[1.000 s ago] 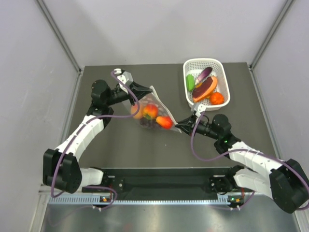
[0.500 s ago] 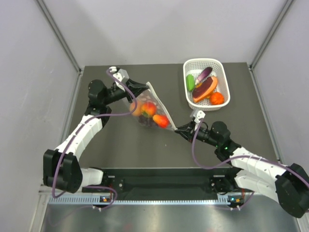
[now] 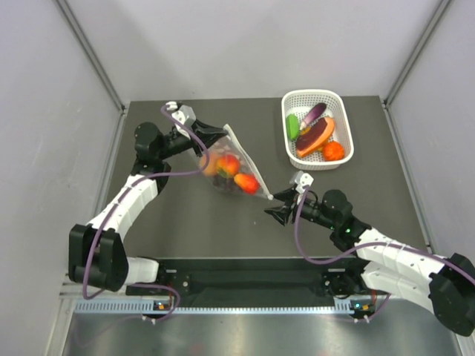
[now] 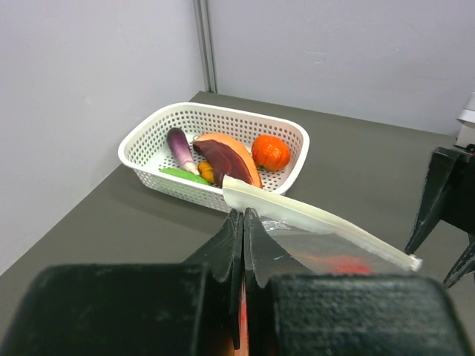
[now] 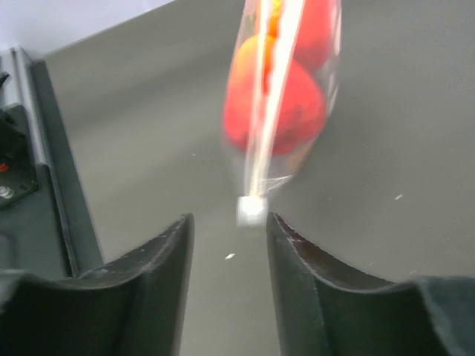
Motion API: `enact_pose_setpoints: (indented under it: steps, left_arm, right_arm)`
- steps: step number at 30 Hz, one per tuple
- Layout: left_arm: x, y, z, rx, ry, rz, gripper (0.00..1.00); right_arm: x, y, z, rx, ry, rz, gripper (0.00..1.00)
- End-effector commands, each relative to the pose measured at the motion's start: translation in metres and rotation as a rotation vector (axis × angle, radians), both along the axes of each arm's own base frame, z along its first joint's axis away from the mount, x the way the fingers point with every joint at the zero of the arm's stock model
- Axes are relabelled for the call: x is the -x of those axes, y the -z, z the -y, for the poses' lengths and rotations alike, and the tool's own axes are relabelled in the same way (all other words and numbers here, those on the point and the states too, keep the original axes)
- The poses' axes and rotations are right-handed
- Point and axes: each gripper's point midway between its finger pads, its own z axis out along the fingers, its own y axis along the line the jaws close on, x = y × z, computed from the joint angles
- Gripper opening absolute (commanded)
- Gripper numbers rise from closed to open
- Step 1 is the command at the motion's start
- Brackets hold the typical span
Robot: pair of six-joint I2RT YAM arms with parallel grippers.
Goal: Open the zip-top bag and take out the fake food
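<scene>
Bench (image 3: 185,215) of dark grey lies under both arms. Nearest, the right fingers (image 3: 278,212) stand spread apart, holding nothing, with the white end of the zip strip (image 5: 251,210) at the gap between them, touching neither. Beyond, the zip-top bag (image 3: 234,152) hangs tilted, its upper edge pinched in the closed left fingers (image 4: 243,226). Inside sits the fake food (image 3: 231,166): red-orange and peach-orange fruits, with something dark beneath. Farthest, the white basket (image 3: 286,107) holds a purple eggplant (image 3: 315,113), a green vegetable (image 3: 293,126), a round orange piece (image 3: 333,150) and a reddish wedge (image 3: 315,136).
</scene>
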Motion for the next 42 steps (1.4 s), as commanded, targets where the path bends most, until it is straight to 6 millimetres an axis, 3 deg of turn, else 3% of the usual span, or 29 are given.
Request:
enact_pose_setpoints:
  steps: [1, 2, 6, 13, 16, 23, 32, 42]
  left_arm:
    - [0.018, -0.027, -0.002, 0.009, 0.057, 0.156, 0.0]
    - [0.022, -0.025, -0.001, 0.0, 0.072, 0.154, 0.0]
    - [0.043, -0.012, 0.002, -0.048, 0.158, 0.155, 0.0]
    - [0.072, 0.006, 0.009, -0.107, 0.29, 0.168, 0.0]
    - [0.081, 0.009, 0.015, -0.132, 0.322, 0.182, 0.0]
    - [0.094, 0.014, 0.024, -0.163, 0.356, 0.187, 0.0]
    - [0.095, 0.016, 0.033, -0.172, 0.371, 0.181, 0.0]
    - [0.097, 0.023, 0.041, -0.201, 0.403, 0.172, 0.0]
  right_arm:
    - [0.001, -0.013, -0.003, 0.0, -0.01, 0.029, 0.63]
    - [-0.001, -0.017, -0.004, 0.001, -0.007, 0.037, 0.73]
    - [-0.007, -0.043, -0.005, -0.012, 0.007, 0.093, 0.79]
    - [-0.01, -0.102, 0.004, -0.075, 0.047, 0.254, 0.79]
    - [-0.022, -0.112, 0.004, -0.068, 0.084, 0.288, 0.77]
    - [-0.04, -0.102, -0.012, -0.023, 0.072, 0.296, 0.74]
    - [-0.03, -0.093, -0.016, -0.025, 0.017, 0.288, 0.72]
    - [-0.047, -0.079, -0.026, 0.014, 0.039, 0.262, 0.66]
